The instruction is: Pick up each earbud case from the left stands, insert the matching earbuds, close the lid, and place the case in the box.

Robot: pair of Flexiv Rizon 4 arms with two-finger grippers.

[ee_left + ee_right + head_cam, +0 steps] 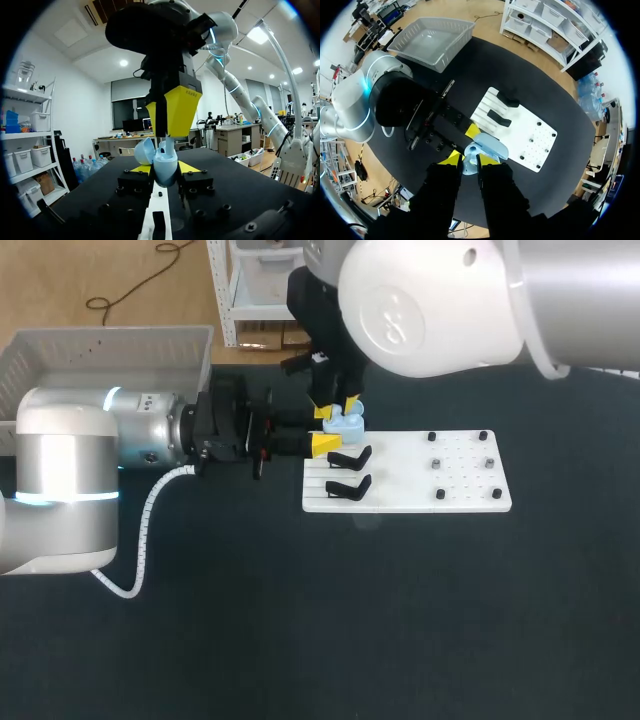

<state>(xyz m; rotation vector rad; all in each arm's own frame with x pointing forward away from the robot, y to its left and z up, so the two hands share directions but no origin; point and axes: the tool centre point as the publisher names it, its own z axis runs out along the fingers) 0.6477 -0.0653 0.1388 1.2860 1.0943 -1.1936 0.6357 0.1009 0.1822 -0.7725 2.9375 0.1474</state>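
Two grippers meet at one case. The left gripper (pixel 165 171) is clamped on the pale blue case (pixel 164 161), with one yellow tip at each side of its body. It holds the case at the corner of the white board (pixel 410 498) nearest the basket (pixel 60 352), just beside the two black stands (pixel 350 457). The lid (pixel 144 151) stands open, tilted off to one side. The right gripper (pixel 337 407) points straight down over the case. It appears pinched on a small pale earbud (pixel 169 144) whose lower end sits at the mouth of the case. That grip is partly hidden, so this reading is a judgement.

Step in hand: seating the earbud in its pocket.

1. The left gripper should hold the case level and firm. Any yield under the downward push would tilt the pocket off line.
2. The right gripper should descend along the pocket's axis with no side load. A skewed entry is likely to jam the earbud on the rim.
3. Release should come only once the earbud sits flush. The right gripper should open slightly and lift straight up, so the earbud is not dragged out.
4. The exit path should avoid the open lid, which stands just beside the right gripper. A sideways retreat could knock it.

Whether another earbud already lies inside cannot be seen. The lid is not yet closed, and the basket lies well apart.
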